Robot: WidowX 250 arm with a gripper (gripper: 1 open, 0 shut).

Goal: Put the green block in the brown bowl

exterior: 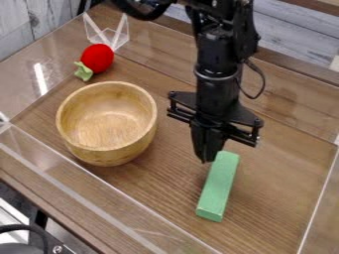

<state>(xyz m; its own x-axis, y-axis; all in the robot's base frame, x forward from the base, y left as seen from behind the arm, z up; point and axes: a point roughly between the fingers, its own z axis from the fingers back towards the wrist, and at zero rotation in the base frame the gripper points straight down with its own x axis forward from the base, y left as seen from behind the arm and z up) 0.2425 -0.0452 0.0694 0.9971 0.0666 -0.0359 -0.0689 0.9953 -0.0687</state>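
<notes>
Green, flat and rectangular, the block (pixel 217 187) lies on the wooden desk (pixel 143 201) at the lower right of the frame, beyond your shut fingers (pixel 204 160). Descend without parting them and you could shove it away; swing low toward the round tan wooden bowl (pixel 106 123) and you might knock its rim.

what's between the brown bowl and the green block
Only bare wooden tabletop lies between the brown bowl and the green block, as the camera view shows.
</notes>
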